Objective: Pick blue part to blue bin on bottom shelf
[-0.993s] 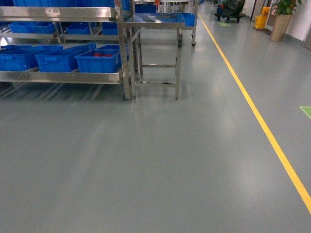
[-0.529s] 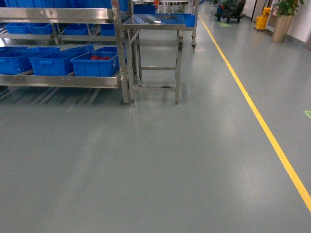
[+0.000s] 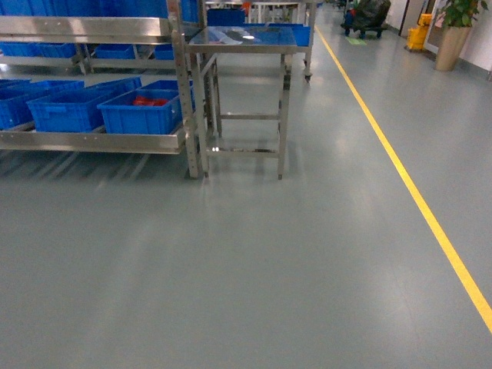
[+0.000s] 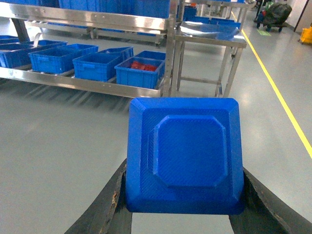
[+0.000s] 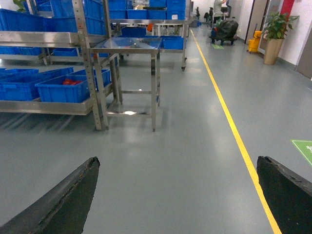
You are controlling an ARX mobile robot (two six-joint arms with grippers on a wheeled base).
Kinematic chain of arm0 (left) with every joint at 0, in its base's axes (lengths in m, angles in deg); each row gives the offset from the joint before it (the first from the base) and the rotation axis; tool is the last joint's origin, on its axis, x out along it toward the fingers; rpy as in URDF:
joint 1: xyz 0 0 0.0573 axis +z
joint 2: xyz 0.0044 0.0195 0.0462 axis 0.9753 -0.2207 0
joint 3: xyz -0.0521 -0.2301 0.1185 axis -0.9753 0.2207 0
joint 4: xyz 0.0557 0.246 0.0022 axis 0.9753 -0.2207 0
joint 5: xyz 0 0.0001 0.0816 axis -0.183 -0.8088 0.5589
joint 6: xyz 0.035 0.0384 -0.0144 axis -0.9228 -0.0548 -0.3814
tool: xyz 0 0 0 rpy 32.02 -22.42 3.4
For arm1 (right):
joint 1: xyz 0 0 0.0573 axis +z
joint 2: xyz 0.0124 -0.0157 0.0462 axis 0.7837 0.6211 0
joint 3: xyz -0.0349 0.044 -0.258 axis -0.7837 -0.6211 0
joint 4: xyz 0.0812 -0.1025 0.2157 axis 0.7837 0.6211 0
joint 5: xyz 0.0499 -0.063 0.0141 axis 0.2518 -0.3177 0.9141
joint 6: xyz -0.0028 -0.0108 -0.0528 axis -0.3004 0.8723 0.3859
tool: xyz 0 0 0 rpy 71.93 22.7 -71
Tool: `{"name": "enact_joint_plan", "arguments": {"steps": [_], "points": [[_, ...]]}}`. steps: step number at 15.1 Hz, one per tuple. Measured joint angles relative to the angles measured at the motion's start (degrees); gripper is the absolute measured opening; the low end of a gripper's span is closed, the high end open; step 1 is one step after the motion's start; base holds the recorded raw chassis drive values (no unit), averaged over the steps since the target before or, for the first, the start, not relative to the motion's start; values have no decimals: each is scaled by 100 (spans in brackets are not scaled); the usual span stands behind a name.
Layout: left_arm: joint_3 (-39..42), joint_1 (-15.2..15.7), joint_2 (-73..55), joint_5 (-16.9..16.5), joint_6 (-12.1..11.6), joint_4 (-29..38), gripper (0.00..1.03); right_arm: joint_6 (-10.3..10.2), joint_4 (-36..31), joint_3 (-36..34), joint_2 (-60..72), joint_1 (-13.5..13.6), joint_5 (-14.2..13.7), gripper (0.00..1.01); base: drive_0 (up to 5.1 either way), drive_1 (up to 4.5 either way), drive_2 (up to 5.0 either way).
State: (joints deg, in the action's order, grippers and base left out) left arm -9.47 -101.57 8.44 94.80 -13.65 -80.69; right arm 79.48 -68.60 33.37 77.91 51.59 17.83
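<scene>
While bare grey floor (image 3: 254,261) separates me from the bottom shelf (image 3: 92,141), my left gripper (image 4: 183,195) clamps the blue part (image 4: 184,156) broad face up, right gripper (image 5: 180,195) spread empty.

A small stainless-steel bench (image 3: 246,42) with a shiny top stands on the grey floor (image 3: 246,269), well ahead of the tool and just beside the rack's upright post. A yellow floor line (image 3: 407,184) runs away along the right side, towards a potted green plant (image 3: 453,27) and a yellow mop bucket (image 3: 419,36) far down the aisle.
</scene>
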Motion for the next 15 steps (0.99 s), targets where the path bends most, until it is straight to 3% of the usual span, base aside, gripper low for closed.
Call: {"name": "enact_joint_plan", "arguments": {"steps": [15], "points": [[0, 0, -2, -9, 0, 20, 44, 2, 0, 0, 7, 0, -2, 98, -6, 409, -422]]}}
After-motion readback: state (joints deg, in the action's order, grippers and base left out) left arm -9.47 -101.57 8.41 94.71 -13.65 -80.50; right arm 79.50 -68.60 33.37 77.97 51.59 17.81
